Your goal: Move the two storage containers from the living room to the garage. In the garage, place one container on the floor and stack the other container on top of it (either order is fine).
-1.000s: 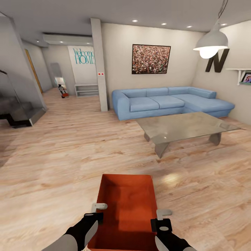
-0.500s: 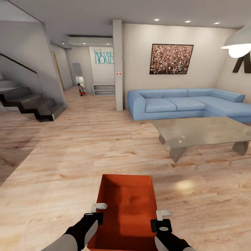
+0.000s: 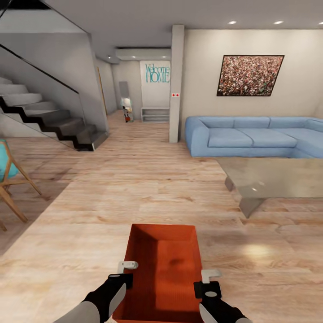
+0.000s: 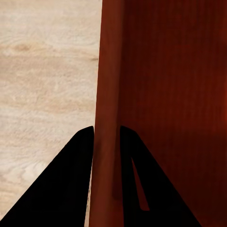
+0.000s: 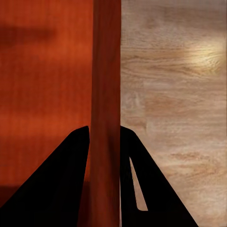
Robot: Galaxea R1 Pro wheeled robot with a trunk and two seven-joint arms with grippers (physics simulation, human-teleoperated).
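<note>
One orange-red storage container [image 3: 163,264] hangs low in front of me over the light wood plank floor [image 3: 89,215] of the living room. My left gripper [image 3: 127,269] is shut on its left wall, and my right gripper [image 3: 207,278] is shut on its right wall. In the left wrist view the dark fingers [image 4: 71,179] pinch the thin ribbed wall [image 4: 109,71] of the bin. The right wrist view has the right gripper [image 5: 105,128] clamped on the opposite wall [image 5: 106,56]. The bin is empty. The second container, the garage and its concrete floor are out of view.
A blue sofa [image 3: 251,137] and a low glass coffee table [image 3: 278,177] stand to the right. Dark stairs [image 3: 49,119] rise at the left, with a wooden chair [image 3: 9,179] nearer. A white pillar [image 3: 176,85] flanks a hallway [image 3: 134,125] straight ahead.
The camera has swung to the left: sofa and table slid to the picture's right, and the chair came into view. The bin and both grippers keep the same hold.
</note>
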